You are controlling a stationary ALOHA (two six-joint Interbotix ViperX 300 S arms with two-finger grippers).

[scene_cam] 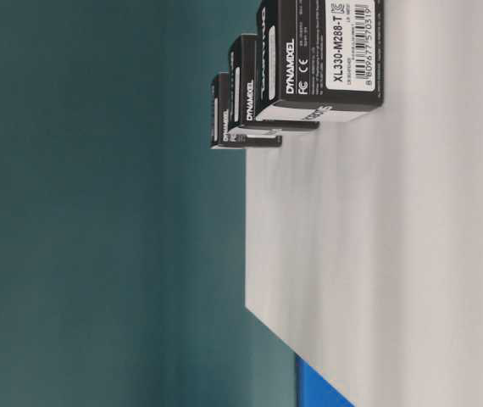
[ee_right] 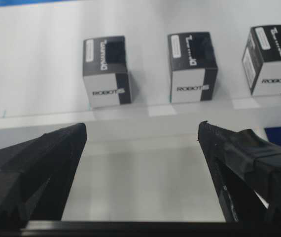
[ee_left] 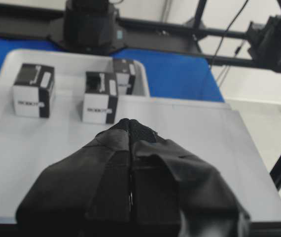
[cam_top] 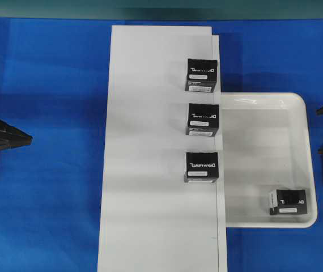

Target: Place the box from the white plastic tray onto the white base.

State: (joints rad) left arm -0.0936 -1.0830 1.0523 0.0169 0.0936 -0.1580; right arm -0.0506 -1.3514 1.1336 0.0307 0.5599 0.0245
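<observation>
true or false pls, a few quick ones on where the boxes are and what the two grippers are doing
1. Three boxes stand on the white base. True.
2. The white plastic tray is empty. False: one box lies in its corner.
3. The right gripper is shut. False: its jaws stand wide apart.
4. The left gripper is shut, holding nothing. True.
5. The boxes on the base are stacked. False: they stand apart in a row along its edge.

Blue table surface [cam_top: 48, 170] carries two things directly: the long matte white base [cam_top: 150, 170], lying lengthwise down the middle, and the glossy white plastic tray [cam_top: 311, 170], right of the base, its left edge butting against the base's stepped edge strip [cam_top: 222, 238].
</observation>
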